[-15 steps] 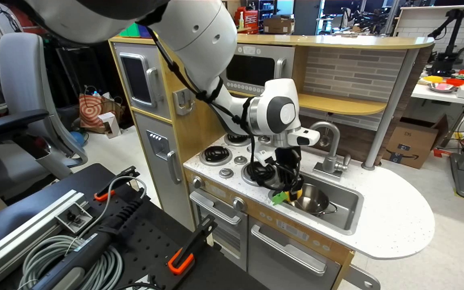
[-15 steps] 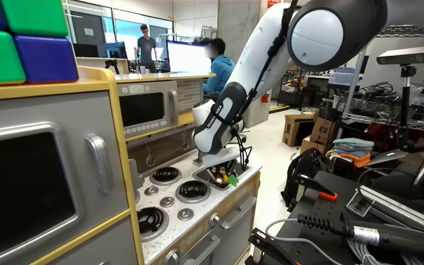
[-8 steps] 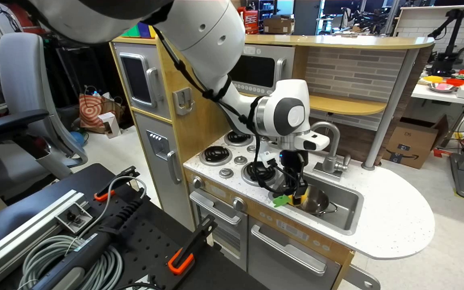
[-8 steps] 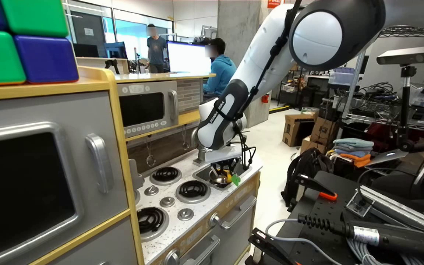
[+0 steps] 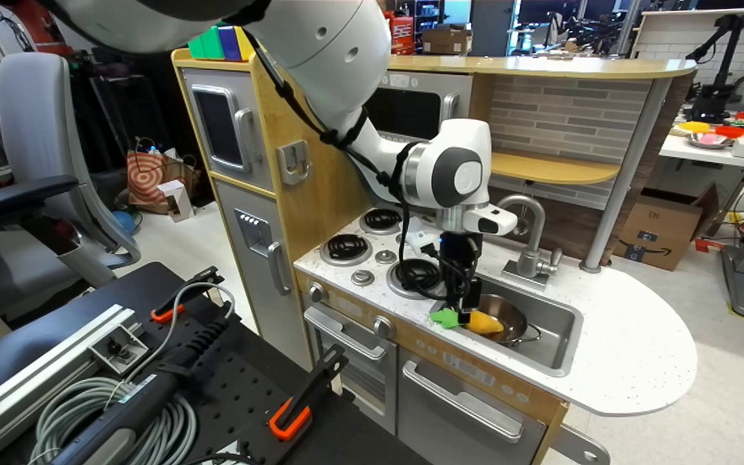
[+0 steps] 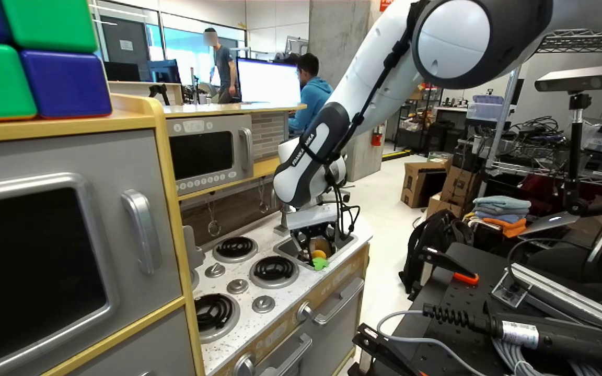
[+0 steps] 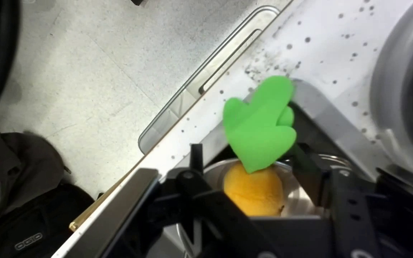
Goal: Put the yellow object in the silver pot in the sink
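Note:
The yellow object, a rounded body with a green leafy top, lies tilted in the silver pot. Its yellow end is inside the rim, while the leaves stick out over the near corner of the sink. The shiny pot sits at the burner end of the basin. My gripper is low over the pot, its black fingers standing apart on either side of the yellow body, with gaps showing on both sides. Part of the pot is hidden behind the gripper in the wrist view.
A curved grey faucet rises behind the sink. Black burners and knobs lie beside it on the white speckled counter. A wooden shelf hangs above, near the arm. A black table with clamps and cable stands in front.
My gripper moved over the pot, then slightly back toward the burners, and its jaws have opened. The yellow object, held before, now rests in the pot, its leaves shifted toward the burners.

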### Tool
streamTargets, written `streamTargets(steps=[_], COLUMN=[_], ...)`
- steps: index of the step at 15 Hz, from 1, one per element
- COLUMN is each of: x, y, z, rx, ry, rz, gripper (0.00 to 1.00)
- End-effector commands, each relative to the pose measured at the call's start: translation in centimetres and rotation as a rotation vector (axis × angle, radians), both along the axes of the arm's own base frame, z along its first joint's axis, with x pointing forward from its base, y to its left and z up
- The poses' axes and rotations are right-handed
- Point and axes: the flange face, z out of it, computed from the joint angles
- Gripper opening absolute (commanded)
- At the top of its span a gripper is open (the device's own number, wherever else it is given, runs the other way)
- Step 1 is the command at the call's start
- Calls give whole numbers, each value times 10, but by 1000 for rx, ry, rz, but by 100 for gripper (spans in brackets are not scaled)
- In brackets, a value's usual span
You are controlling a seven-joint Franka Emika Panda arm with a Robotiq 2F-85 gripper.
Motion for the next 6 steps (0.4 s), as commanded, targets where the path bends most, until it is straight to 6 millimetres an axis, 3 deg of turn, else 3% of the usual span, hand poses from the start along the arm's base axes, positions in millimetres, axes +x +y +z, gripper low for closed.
streamTargets(steps=[1, 3, 4, 6], x=[-17, -24, -5, -4], y=[17, 22, 18, 19], z=[48, 70, 40, 52], rx=[94, 142, 75, 78], ry=[0, 16, 13, 10], rz=[95, 180, 123, 132], gripper=[99, 100, 100, 100])
